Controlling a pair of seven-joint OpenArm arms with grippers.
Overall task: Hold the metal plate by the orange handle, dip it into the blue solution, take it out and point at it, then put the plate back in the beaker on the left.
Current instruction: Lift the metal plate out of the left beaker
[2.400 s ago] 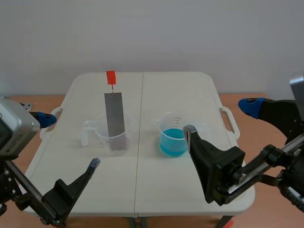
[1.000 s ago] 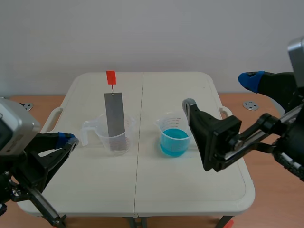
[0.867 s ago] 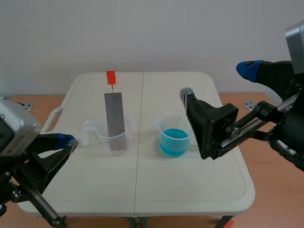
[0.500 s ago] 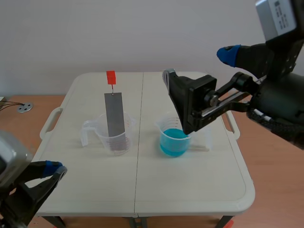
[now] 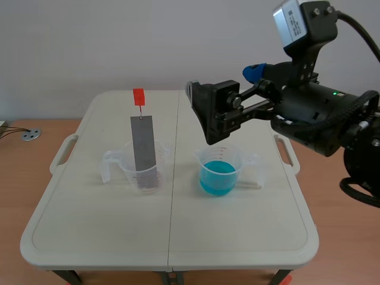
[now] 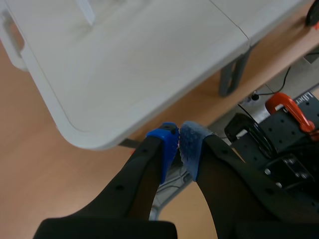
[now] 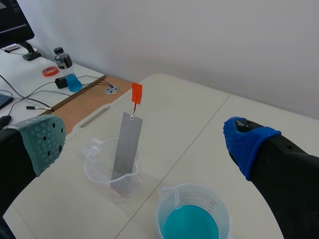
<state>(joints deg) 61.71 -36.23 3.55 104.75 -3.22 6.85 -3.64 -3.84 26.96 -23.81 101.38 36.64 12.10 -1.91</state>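
Right arm: my right tool (image 5: pixel 224 84) hangs raised over the desk (image 5: pixel 237 237), at about 12 o'clock from the right beaker (image 5: pixel 219 169) in the scene view.
Right tool state: its fingers are wide apart with nothing between them, a grey-green pad on one and a blue pad on the other.
Ahead of it: my right wrist view looks down on both beakers, with the metal plate (image 7: pixel 127 149) ahead of the tool and nearer the grey-green pad.
Left arm: my left tool (image 6: pixel 178 147) sits low off the corner of the desk, over the wooden floor (image 6: pixel 40 149).
Left tool state: its blue pads are pressed together, holding nothing.
Metal plate: the metal plate (image 5: pixel 142 145) stands nearly upright in the left beaker (image 5: pixel 139 169), leaning on the rim.
Handle: the orange handle (image 5: pixel 138 95) is at the plate's 12 o'clock end, untouched by either tool.
Beakers: the left beaker stands at 9 o'clock from the right beaker, the two apart.
Solution: the blue solution (image 5: pixel 218 178) fills the lower part of the right beaker.
Beside the left tool: an orange clamp (image 6: pixel 290 107) sits on a black frame.
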